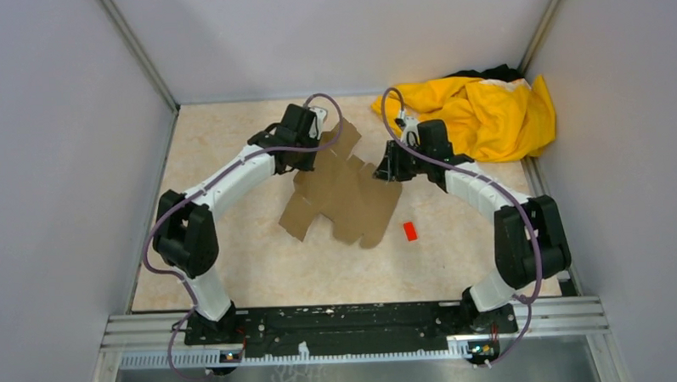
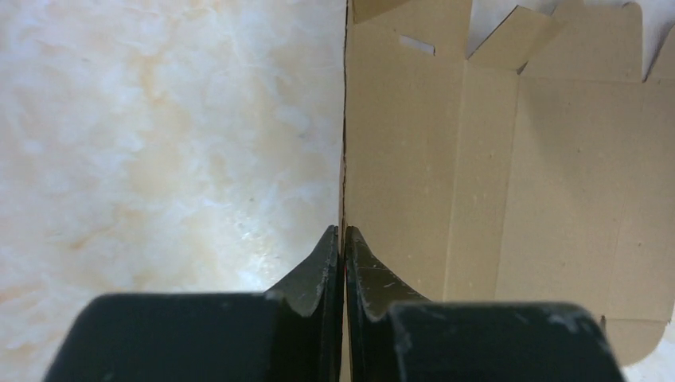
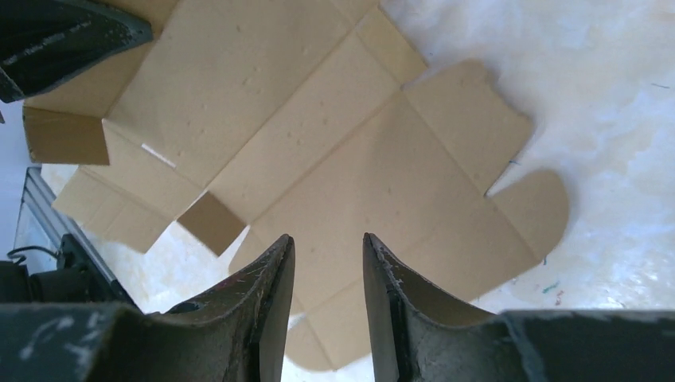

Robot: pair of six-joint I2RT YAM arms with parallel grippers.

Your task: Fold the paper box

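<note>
The paper box is a flat brown die-cut sheet with flaps and tabs, lying mid-table. My left gripper is at its far left edge. In the left wrist view the fingers are shut on the sheet's edge, and the sheet stretches away to the right, tilted up from the table. My right gripper is at the sheet's far right edge. In the right wrist view it is open and empty, just above the cardboard. The left gripper's finger shows at the top left there.
A small red block lies on the table just right of the sheet's near corner. A crumpled yellow cloth fills the back right corner. Grey walls close in the table on the left, back and right.
</note>
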